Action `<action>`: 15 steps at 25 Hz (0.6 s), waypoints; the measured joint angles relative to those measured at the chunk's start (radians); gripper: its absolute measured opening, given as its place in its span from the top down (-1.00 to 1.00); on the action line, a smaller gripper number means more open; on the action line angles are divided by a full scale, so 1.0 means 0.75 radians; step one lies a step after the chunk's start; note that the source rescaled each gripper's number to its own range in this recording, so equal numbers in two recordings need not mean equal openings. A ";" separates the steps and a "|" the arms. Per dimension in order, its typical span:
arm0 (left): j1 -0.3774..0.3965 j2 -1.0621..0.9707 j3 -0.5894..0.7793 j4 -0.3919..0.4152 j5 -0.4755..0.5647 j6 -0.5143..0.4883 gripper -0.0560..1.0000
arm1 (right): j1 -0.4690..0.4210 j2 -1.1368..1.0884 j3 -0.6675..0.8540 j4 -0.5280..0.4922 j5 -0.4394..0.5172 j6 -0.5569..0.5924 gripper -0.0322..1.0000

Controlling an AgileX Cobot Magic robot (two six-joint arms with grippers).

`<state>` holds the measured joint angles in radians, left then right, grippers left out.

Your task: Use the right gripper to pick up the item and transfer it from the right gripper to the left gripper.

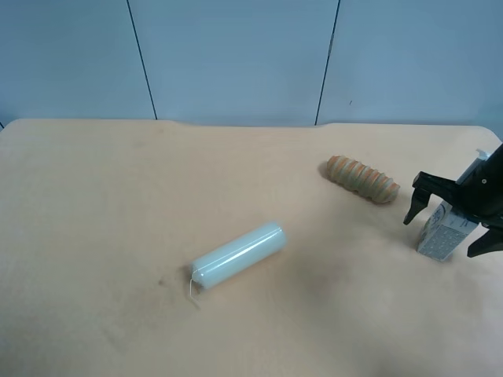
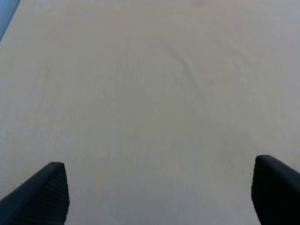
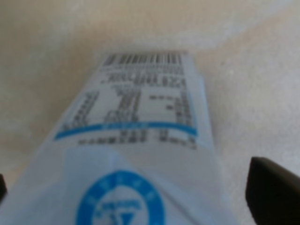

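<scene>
The item, a small white milk carton (image 1: 442, 232) with blue print, stands on the tan table near the exterior high view's right edge. My right gripper (image 1: 442, 236) is open and straddles it, one black finger on each side. In the right wrist view the carton (image 3: 140, 136) fills much of the frame, and a gap shows between it and the dark fingertip (image 3: 273, 192). The left wrist view shows my left gripper (image 2: 159, 190) open above bare table with nothing between its fingers. That arm is outside the exterior high view.
A ridged orange-brown roll (image 1: 362, 178) lies just beyond the carton, towards the back. A pale green cylinder (image 1: 237, 256) lies on its side near the table's (image 1: 94, 204) middle. Blue wall panels stand behind the table's far edge.
</scene>
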<state>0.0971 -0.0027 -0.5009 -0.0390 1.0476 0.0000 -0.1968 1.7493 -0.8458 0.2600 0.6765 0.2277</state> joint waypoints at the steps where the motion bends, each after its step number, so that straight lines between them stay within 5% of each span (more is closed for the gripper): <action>1: 0.000 0.000 0.000 0.000 0.000 0.000 -0.69 | 0.000 0.000 0.000 0.007 0.000 -0.004 -1.00; 15: 0.000 0.000 0.000 0.000 0.000 0.000 -0.69 | 0.000 -0.081 -0.068 0.025 0.129 -0.021 -1.00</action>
<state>0.0971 -0.0027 -0.5009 -0.0390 1.0476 0.0000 -0.1968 1.6885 -0.8966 0.2790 0.7730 0.2117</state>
